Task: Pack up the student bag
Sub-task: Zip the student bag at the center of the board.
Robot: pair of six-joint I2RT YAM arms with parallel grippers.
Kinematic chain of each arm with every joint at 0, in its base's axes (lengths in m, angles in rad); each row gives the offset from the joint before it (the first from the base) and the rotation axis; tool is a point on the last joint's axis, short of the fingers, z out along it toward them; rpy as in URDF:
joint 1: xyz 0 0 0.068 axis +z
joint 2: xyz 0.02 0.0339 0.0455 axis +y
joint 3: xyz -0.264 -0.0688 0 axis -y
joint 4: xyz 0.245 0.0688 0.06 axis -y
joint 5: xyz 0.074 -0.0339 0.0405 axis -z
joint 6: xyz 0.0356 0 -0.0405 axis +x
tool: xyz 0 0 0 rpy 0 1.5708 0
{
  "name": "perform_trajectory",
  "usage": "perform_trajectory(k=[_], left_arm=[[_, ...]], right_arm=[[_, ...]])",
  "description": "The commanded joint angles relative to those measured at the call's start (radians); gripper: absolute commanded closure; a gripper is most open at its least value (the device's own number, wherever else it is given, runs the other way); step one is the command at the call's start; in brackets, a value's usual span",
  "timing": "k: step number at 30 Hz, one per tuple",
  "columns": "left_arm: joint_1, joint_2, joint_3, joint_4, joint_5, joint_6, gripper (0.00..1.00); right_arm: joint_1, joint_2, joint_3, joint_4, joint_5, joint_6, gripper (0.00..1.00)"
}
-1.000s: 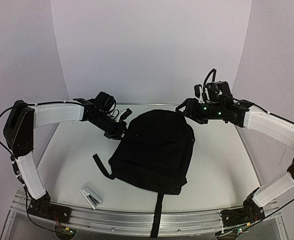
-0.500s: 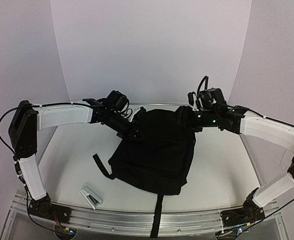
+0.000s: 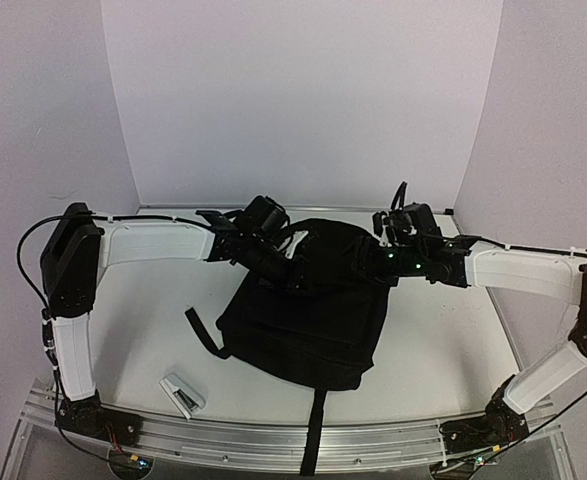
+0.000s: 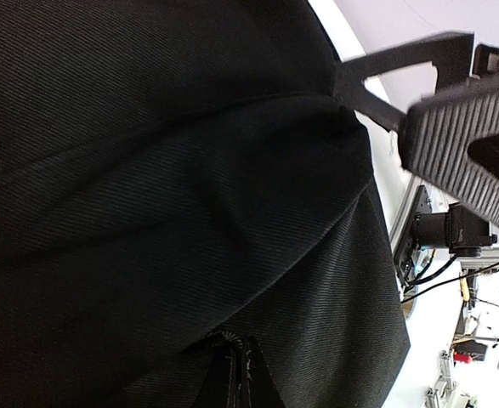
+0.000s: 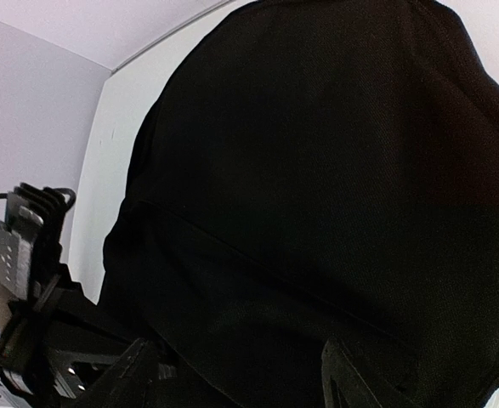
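The student bag (image 3: 313, 310) is a large black backpack lying in the middle of the white table. My left gripper (image 3: 291, 272) is at the bag's upper left, shut on a pinched fold of its black fabric (image 4: 236, 374). My right gripper (image 3: 375, 262) presses against the bag's upper right. Its jaws stand wide apart, and bag fabric (image 5: 317, 170) bulges between the two fingertips (image 5: 351, 378). The bag fills both wrist views. A ribbed finger of the right gripper (image 4: 457, 127) shows in the left wrist view.
A small white and grey object (image 3: 183, 393) lies near the front left edge. A black strap (image 3: 203, 333) trails from the bag's left side. A webbing strap (image 3: 315, 430) hangs over the front rail. White walls (image 3: 303, 100) enclose the back and sides.
Both arms swung inward from beside the bag onto its top corners. The left gripper came onto the upper left fabric, and the bag's top has kept its shape.
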State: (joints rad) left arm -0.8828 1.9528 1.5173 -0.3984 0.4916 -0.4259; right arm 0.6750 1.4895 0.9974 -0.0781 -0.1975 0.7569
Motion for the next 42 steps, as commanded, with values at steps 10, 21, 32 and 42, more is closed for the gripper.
perform_trajectory(k=[10, 21, 32, 42], left_arm=[[0.004, -0.201, -0.056, 0.017, -0.101, 0.033, 0.51], [0.196, -0.277, -0.119, -0.082, -0.088, 0.045, 0.34], [0.208, -0.137, -0.046, -0.063, -0.027, 0.036, 0.45], [0.208, -0.078, -0.032, -0.034, 0.029, 0.030, 0.44]], right_arm=[[0.047, -0.042, 0.038, 0.050, -0.001, -0.009, 0.34], [0.160, 0.015, 0.111, -0.043, 0.112, -0.040, 0.45], [0.247, 0.197, 0.269, -0.238, 0.298, -0.108, 0.58], [0.268, 0.289, 0.337, -0.279, 0.333, -0.132, 0.61]])
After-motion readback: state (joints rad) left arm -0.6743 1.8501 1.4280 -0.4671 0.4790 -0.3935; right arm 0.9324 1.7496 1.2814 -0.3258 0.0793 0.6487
